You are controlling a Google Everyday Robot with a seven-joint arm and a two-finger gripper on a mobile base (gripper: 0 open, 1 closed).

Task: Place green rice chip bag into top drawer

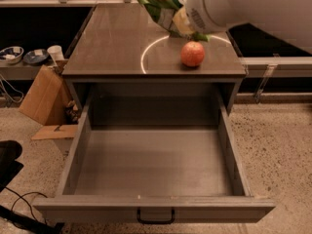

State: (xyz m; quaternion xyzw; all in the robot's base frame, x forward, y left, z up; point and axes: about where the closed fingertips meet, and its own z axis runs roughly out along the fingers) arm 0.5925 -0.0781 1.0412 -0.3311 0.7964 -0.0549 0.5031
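Observation:
The green rice chip bag [157, 0] hangs in the air over the back of the cabinet top, tilted, its light-green face with tan chips showing. My gripper [178, 23] is at the end of the white arm [229, 6] that reaches in from the upper right; it is shut on the bag's lower end and mostly hidden by the wrist. The top drawer [156, 165] is pulled fully open below and in front, and is empty, with a dark handle [155, 216] on its front panel.
A red apple [193, 53] sits on the cabinet top [112, 43] just below the gripper, inside a curved white line. A cardboard box [41, 94] leans left of the cabinet. Bowls and a cup [54, 53] stand on a low shelf at the left. Cables lie on the floor at the lower left.

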